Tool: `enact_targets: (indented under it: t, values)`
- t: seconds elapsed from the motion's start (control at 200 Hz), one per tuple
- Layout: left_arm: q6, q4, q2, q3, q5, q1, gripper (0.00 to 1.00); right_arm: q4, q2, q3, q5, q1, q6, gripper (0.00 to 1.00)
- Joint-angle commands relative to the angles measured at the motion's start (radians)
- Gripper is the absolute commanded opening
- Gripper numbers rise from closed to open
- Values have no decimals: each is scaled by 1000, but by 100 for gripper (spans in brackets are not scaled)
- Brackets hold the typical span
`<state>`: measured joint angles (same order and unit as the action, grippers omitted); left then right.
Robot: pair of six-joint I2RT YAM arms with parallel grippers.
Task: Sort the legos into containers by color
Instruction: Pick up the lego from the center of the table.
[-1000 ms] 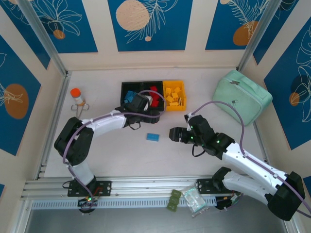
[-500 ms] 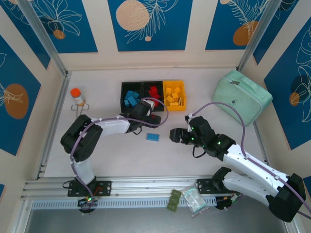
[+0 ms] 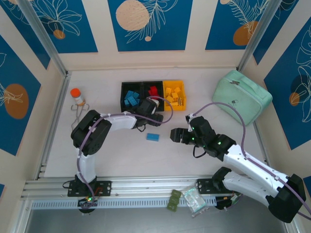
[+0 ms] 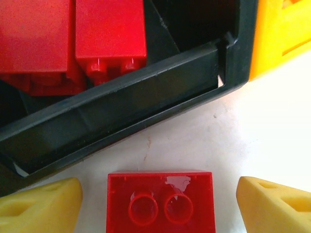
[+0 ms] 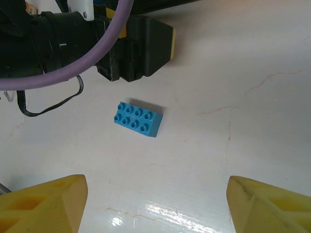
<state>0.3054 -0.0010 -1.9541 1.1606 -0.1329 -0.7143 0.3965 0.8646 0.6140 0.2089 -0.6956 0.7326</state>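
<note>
A red lego (image 4: 160, 201) lies hollow side up on the white table, just in front of the middle black container (image 4: 146, 109) that holds more red legos (image 4: 73, 43). My left gripper (image 4: 158, 206) straddles it, open, with a gap on each side between brick and fingertips (image 4: 41, 206). From above, the left gripper (image 3: 151, 108) sits at the front of the containers (image 3: 154, 85): blue legos left, red middle, yellow ones in the yellow bin (image 3: 174, 93). A blue lego (image 3: 153, 137) (image 5: 138, 119) lies on the table. My right gripper (image 3: 174, 134) (image 5: 158, 204) hangs open to its right, empty.
An orange-capped bottle (image 3: 77, 97) stands at the left. A mint-green zip case (image 3: 241, 97) lies at the right. The left arm's wrist and purple cable (image 5: 97, 39) lie just beyond the blue lego. Small packets (image 3: 187, 199) rest on the front rail.
The left gripper has come down at the red bin's front, its elbow swinging right. The right arm has stayed put.
</note>
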Motion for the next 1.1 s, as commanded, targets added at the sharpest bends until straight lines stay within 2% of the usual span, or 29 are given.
enact_targets:
  t: [0.0,0.075,0.26,0.295,0.445,0.77,1.09]
  values:
    - [0,-49,-22,28,-14,-9,78,6,-19,-19,-6,11,4,76]
    - [-2,-59,-23,25,-12,-8,76,2,-17,-25,-9,18,8,76]
    - [-14,-79,-21,18,-20,-12,63,-7,-10,-34,-17,27,15,76]
    - [-15,-81,-16,15,-17,-12,57,-7,-11,-34,-18,29,17,76]
    - [-13,-88,14,1,-5,-14,49,-4,-11,-34,-17,30,21,75]
    - [37,-156,130,-30,-8,-12,46,-4,-17,-35,-20,22,27,75]
    - [116,-342,178,94,44,40,46,20,-31,-18,-7,11,37,75]
